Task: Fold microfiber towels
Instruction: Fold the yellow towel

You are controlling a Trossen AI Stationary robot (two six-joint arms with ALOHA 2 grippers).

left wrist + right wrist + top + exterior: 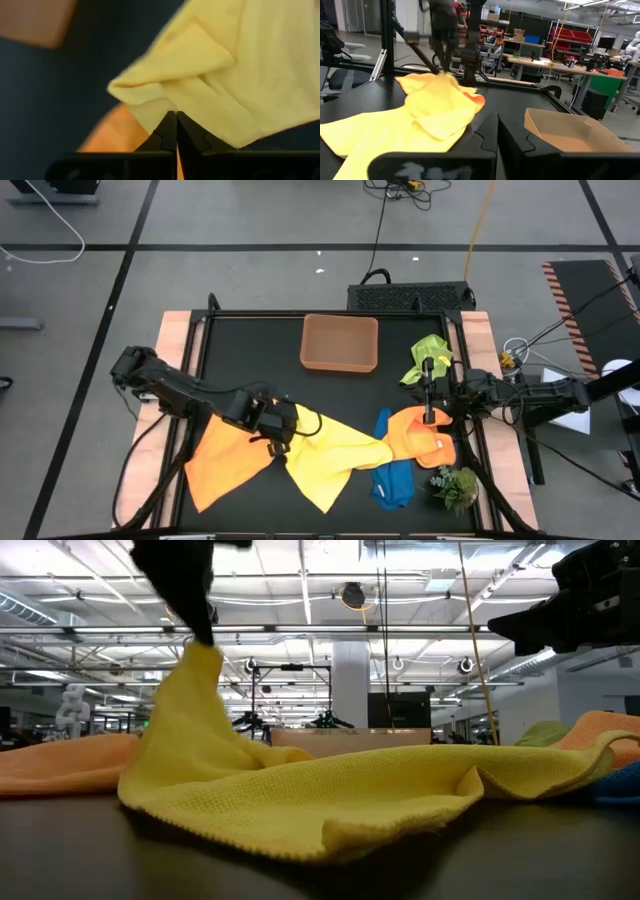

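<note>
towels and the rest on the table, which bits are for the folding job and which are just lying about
For the job: yellow towel, pinched by the left hand; two orange towels; blue towel; lime green towel.

Lying about: tan tray; plant sprig.

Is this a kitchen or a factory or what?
Probably a robotics lab or workshop: ceiling lights run in rows over open space, workbenches and red bins stand behind the table.

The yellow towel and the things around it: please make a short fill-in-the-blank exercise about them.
1. The left gripper is shut on the ____ towel.
2. The tan tray holds ____.
3. The blue towel lies partly under the yellow towel, near the plant ____.
4. The right gripper hangs above an ____ towel.

Missing words: yellow; nothing; sprig; orange
</note>
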